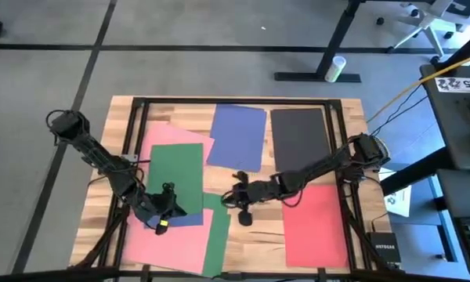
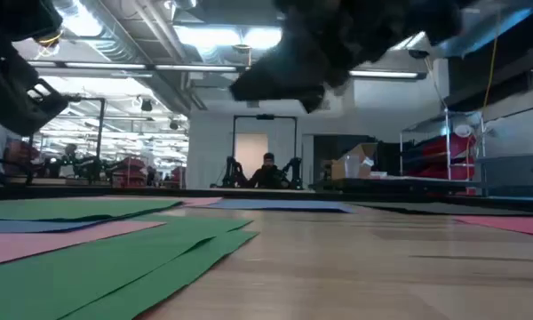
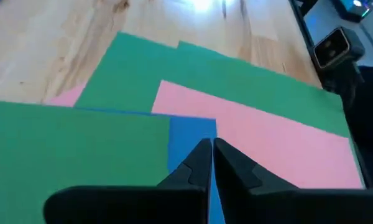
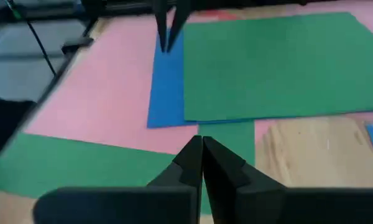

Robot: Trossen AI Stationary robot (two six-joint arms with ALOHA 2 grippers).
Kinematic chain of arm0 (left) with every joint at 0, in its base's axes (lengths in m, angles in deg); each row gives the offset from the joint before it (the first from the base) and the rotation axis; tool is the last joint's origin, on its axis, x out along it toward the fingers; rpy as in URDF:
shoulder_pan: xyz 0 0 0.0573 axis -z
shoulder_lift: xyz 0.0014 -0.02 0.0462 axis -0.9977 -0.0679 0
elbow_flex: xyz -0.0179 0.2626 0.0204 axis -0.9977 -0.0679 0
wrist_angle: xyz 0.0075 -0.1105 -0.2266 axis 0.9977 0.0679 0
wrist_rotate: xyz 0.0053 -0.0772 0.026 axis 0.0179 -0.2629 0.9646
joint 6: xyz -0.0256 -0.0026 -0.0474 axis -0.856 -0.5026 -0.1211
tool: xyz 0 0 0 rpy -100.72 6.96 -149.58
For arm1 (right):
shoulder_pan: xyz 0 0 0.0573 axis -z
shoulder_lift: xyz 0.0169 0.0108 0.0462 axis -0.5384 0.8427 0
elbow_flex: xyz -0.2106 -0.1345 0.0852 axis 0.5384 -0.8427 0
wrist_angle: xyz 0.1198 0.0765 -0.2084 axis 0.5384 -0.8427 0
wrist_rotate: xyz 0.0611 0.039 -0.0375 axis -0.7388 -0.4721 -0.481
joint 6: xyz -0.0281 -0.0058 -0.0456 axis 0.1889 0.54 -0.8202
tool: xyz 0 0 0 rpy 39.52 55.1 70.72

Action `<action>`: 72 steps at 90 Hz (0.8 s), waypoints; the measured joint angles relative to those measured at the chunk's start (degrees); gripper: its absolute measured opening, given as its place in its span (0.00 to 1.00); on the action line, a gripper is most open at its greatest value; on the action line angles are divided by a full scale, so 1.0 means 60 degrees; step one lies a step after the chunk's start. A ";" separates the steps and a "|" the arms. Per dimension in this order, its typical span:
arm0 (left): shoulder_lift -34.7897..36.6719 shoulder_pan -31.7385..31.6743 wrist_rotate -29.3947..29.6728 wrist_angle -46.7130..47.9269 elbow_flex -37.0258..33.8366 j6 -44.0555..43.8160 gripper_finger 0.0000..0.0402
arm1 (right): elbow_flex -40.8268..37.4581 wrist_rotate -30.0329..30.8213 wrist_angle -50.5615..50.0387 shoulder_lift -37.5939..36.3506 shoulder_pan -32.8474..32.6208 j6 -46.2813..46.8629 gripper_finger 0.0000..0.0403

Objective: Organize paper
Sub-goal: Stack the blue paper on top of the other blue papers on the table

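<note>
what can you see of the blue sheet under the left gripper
The blue sheet is thin, flat, matte paper, mostly buried: a green sheet lies over most of it, leaving one strip showing. It lies on a pink sheet near the table's front left. The left gripper, fingers together, sits right above that strip.

From my station I see a grey floor point(image 1: 219, 31) crossed by dark lines around the wooden table point(image 1: 258, 243). Beyond its far edge stands a black desk leg with a flat foot point(image 1: 317, 76), and a small pale cup point(image 1: 335, 67) lies by it. At far right an office chair base point(image 1: 423, 23) shows. Across the room, ceiling strip lights point(image 2: 209, 36) glow, a person point(image 2: 268, 171) sits in a doorway, and cardboard boxes point(image 2: 351, 164) stand to the right.
</note>
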 joint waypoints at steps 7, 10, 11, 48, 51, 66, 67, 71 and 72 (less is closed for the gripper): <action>0.0000 0.0156 -0.0032 0.0042 -0.0001 -0.0121 0.00 | 0.0794 0.0011 -0.0545 0.0634 0.0021 -0.0242 0.01; 0.0000 0.0227 -0.0032 0.0059 -0.0001 -0.0205 0.00 | 0.1172 0.0015 -0.0707 0.0860 0.0021 -0.0363 0.02; 0.0000 0.0252 -0.0032 0.0077 -0.0001 -0.0249 0.00 | 0.1288 0.0014 -0.0766 0.0927 0.0021 -0.0419 0.02; -0.0022 0.0654 0.0007 0.0676 -0.0157 -0.0934 0.00 | 0.5162 0.0833 -0.3742 0.3498 -0.0422 -0.2939 0.26; -0.0022 0.0646 0.0034 0.0723 -0.0215 -0.0972 0.00 | 0.5398 0.1098 -0.3999 0.3679 -0.0483 -0.3191 0.27; -0.0025 0.0624 0.0044 0.0673 -0.0378 -0.1114 0.00 | 0.6170 0.1493 -0.4498 0.4309 -0.0551 -0.4064 0.27; -0.0025 0.0623 0.0044 0.0678 -0.0390 -0.1115 0.00 | 0.6180 0.1493 -0.4494 0.4333 -0.0544 -0.4105 0.27; -0.0025 0.0622 0.0044 0.0667 -0.0405 -0.1118 0.00 | 0.6224 0.1501 -0.4503 0.4415 -0.0533 -0.4168 0.27; -0.0025 0.0622 0.0042 0.0664 -0.0405 -0.1123 0.00 | 0.6233 0.1503 -0.4494 0.4426 -0.0533 -0.4175 0.27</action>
